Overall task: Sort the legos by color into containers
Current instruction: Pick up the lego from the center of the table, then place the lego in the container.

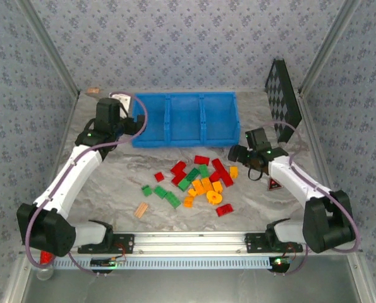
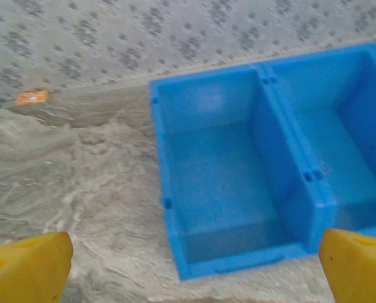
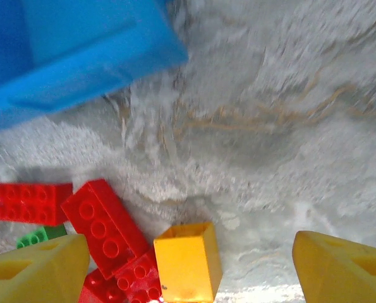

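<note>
The marbled table [image 1: 112,189] carries everything. At its far side sits the blue bin, and its three containers [image 1: 169,140] look bare, so treat the sorting as barely begun. Your left gripper [image 2: 192,265] hangs by the bin's left end, jaws spread wide with nothing between them; it is still moving. The right gripper [image 3: 191,268] is the one about to pick. Its jaws stand open over the right fringe of the legos [image 1: 197,183], which lie heaped mid-table a short way in front of the bin. An orange-yellow brick [image 3: 186,259] sits between the fingers, touching neither. That is your likely pick, but a long red brick [image 3: 105,227] and a smaller red one press against its pile side, while bare table lies on the other. Come straight down now and the pile-side finger would probably land on red. Either nudge toward the bare side first, or turn the wrist to pinch across faces that stand free (the near face is out of view, so check it). Close slowly, lift straight, and confirm that only orange rises.
</note>
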Controlling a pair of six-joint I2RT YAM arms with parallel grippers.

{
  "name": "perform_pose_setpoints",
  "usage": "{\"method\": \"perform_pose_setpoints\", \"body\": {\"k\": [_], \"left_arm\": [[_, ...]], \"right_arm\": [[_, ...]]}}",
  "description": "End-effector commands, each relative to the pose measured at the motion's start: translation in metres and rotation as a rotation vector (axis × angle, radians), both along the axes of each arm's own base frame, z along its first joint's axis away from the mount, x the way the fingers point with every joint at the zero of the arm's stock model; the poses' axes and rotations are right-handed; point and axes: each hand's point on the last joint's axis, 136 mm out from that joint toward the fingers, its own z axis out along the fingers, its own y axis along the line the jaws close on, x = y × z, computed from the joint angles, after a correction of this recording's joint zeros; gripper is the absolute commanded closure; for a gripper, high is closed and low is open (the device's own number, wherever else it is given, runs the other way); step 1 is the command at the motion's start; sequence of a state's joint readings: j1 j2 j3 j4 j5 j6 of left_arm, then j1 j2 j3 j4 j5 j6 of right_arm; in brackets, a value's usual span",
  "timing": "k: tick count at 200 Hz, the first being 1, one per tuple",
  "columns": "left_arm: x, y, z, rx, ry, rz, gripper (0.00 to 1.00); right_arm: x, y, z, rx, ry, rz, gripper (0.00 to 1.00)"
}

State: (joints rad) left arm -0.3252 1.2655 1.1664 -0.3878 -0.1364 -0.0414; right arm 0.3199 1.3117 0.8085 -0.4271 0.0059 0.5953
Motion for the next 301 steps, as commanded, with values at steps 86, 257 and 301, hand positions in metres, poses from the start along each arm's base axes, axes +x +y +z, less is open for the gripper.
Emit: {"method": "perform_pose_setpoints", "body": {"k": [86,257,301], "left_arm": [[-0.05,-0.017,-0.006,-0.064,0.102,-0.08,0.0],[-0.1,0.001,-0.09,-0.147,0.399,0.103,0.01],[-0.13,-0.009,-0.139,-0.216,0.535,0.166,0.02]], "right_arm": [[-0.015,0.02,-0.062,-0.052,0.209,0.037,0.33],[0.002,0.007,0.014,-0.134,0.13,0.182,0.75],[0.051,0.025,0.075,-0.142,-0.022,0.243,0.75]]}}
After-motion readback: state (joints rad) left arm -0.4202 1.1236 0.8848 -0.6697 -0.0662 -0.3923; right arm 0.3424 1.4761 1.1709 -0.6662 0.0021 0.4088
